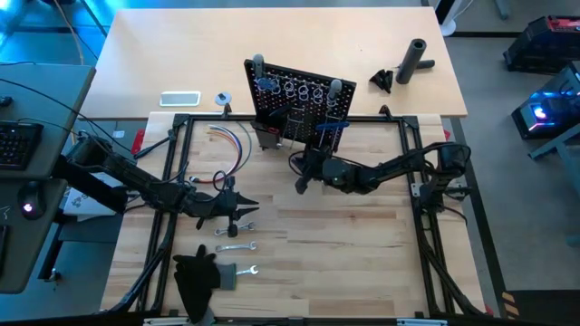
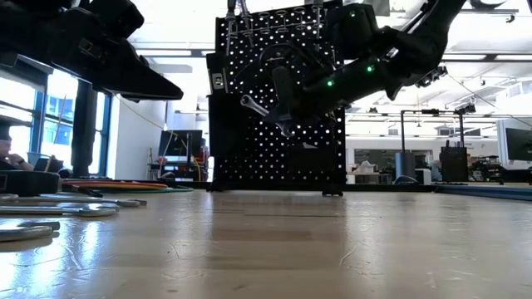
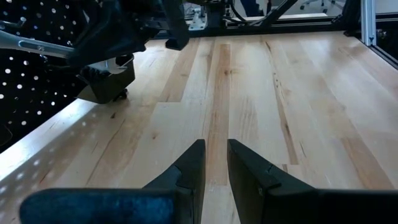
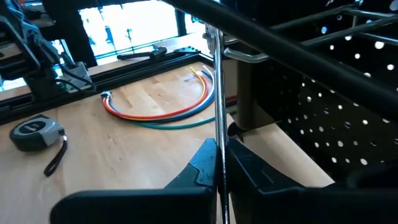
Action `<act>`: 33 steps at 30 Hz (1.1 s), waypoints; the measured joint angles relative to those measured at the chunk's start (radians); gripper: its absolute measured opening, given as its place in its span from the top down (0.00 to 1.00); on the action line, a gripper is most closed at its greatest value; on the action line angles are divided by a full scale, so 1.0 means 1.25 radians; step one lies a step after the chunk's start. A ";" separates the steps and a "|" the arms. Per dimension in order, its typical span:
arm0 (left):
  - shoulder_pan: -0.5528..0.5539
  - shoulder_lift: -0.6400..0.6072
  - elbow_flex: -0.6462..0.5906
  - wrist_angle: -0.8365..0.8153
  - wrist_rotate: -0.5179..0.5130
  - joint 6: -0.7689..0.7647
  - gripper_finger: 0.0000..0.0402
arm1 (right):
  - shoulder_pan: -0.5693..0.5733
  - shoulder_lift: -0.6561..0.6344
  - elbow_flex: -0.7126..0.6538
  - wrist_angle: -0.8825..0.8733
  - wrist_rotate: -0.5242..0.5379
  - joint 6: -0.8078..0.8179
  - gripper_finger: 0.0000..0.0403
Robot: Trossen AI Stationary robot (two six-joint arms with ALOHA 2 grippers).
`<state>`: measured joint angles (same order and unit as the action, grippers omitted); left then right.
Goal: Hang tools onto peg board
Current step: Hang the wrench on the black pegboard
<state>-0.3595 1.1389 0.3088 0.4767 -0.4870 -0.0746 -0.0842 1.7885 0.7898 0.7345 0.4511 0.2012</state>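
Note:
The black peg board (image 1: 299, 95) stands upright at the table's far middle, with silver rings along its top. Just in front of it, above the table, my right gripper (image 1: 304, 177) is shut on a silver wrench (image 2: 253, 104). My left gripper (image 3: 214, 165) hovers over the left part of the table, its fingers slightly apart with nothing between them. Three more silver wrenches (image 1: 236, 246) lie flat on the wood near it. A small round tape measure (image 4: 37, 132) rests on the table beside the coloured wires. My right gripper pinches the wrench's slim shaft (image 4: 217, 134) between its two fingers. The shaft runs on past the fingertips toward the peg board (image 4: 348, 93). The wrench is lifted clear of the table and slants, its head (image 2: 248, 101) sticking out beside the fingers.
A loop of coloured wires (image 1: 231, 145) lies left of the board. A black glove-like cloth (image 1: 195, 276) sits at the near left. A black cylinder (image 1: 414, 59) and a white flat object (image 1: 179, 98) are on the far table. Black frame rails (image 1: 408, 163) border the wood.

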 joint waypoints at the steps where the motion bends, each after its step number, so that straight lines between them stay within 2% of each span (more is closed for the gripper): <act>1: 0.000 0.000 0.000 0.000 0.000 -0.001 0.85 | -0.001 0.000 0.000 0.000 -0.002 0.000 0.98; 12: 0.000 0.000 0.000 0.000 0.000 -0.002 0.85 | -0.009 0.000 0.000 -0.026 -0.007 0.033 0.96; 33: 0.000 0.000 0.000 -0.001 0.009 -0.016 0.85 | 0.019 0.000 0.001 -0.076 -0.016 0.045 0.73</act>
<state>-0.3599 1.1389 0.3088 0.4753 -0.4754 -0.0944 -0.0609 1.7882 0.7910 0.6401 0.4313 0.2574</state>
